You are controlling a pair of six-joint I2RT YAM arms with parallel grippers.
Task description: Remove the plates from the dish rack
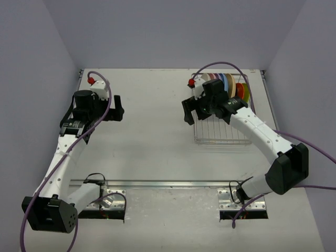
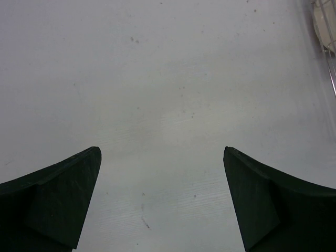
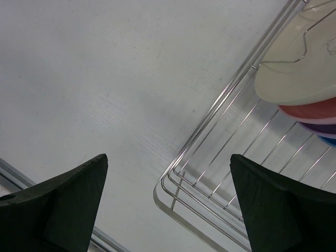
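Observation:
The silver wire dish rack (image 1: 223, 131) sits at the right rear of the table. Several plates (image 1: 230, 83) stand on edge in a row at its far end, from cream on the left to orange (image 1: 240, 90) and lime green on the right. My right gripper (image 1: 187, 112) is open and empty, hovering over the rack's left near part. In the right wrist view it (image 3: 168, 157) is above the rack's corner (image 3: 176, 191), with the cream plate (image 3: 299, 68) and the pink plate (image 3: 315, 111) ahead to the right. My left gripper (image 1: 122, 107) is open and empty over bare table (image 2: 160, 152).
A metal rail (image 1: 168, 184) runs across the table near the arm bases. The enclosure walls stand at the left, rear and right. The rack's edge with the cream plate (image 2: 325, 26) shows at the top right of the left wrist view.

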